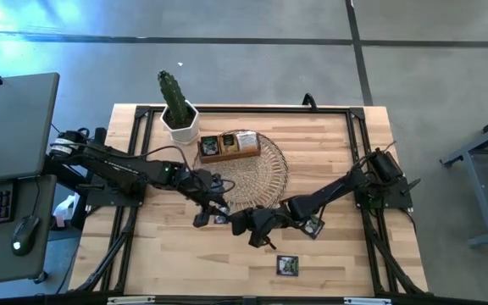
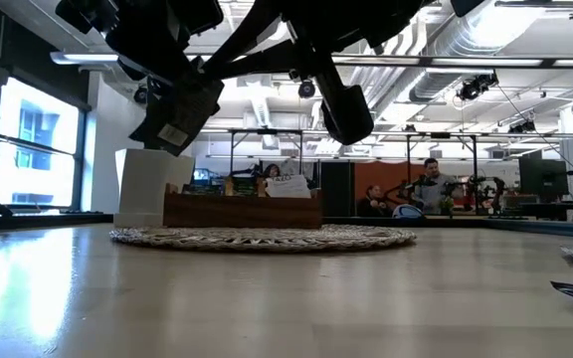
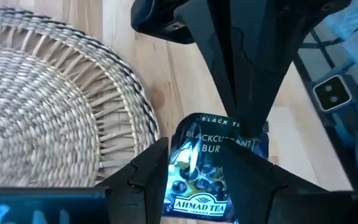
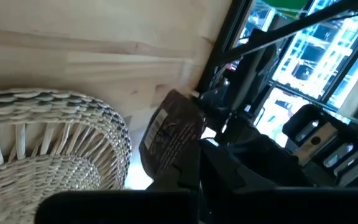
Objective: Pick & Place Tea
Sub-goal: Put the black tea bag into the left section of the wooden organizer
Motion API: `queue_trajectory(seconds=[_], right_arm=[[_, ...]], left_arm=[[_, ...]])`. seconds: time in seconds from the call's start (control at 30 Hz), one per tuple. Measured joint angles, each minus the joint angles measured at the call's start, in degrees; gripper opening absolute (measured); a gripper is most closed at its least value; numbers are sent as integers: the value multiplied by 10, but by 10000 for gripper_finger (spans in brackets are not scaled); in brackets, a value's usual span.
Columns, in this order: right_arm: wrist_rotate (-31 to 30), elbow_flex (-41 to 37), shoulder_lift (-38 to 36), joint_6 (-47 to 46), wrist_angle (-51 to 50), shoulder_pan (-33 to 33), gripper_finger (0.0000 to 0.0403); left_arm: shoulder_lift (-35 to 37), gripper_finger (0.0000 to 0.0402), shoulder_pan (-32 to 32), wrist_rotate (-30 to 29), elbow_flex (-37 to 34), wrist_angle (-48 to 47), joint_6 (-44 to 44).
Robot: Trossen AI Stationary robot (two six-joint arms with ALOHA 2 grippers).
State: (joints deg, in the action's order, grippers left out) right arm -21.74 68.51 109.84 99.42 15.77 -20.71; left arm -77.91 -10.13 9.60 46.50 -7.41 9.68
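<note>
While both arms meet just off the near edge of the round woven wicker mat (image 1: 246,174), a dark purple-black square paper tea sachet (image 3: 199,177) printed with blackcurrants hangs above the wooden table (image 1: 337,263), clear of its surface in the low view. The left gripper (image 3: 194,186) has its 2 dark fingers open at the sachet's sides. The right gripper (image 4: 197,155) reaches in from the other side; its wrist view shows the sachet's back face at its tips, so both pincers appear to be at the same sachet, though I cannot tell how firmly the right one pinches it.

Near the mat, on the bare table toward its front edge, a 2nd dark square sachet (image 1: 288,265) lies flat, and another sachet (image 1: 314,226) lies beside the right arm. On the mat's far side stands a brown wooden compartment box (image 1: 228,145) with sachets upright in it. Just beside the box, off the mat, is a green cactus in a white pot (image 1: 177,108).
</note>
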Motion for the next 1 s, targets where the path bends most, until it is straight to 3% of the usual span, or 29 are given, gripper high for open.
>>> queue_trajectory(seconds=[0.27, 0.67, 1.0], right_arm=[[15, 0, 0, -1, 0, -6, 1], [53, 0, 0, 103, -1, -16, 1], [37, 0, 0, 119, -1, -15, 1]], left_arm=[[0, 142, 0, -25, 0, 0, -33], [2, 142, 0, 127, 0, 0, -26], [3, 141, 12, 152, 0, 0, -4]])
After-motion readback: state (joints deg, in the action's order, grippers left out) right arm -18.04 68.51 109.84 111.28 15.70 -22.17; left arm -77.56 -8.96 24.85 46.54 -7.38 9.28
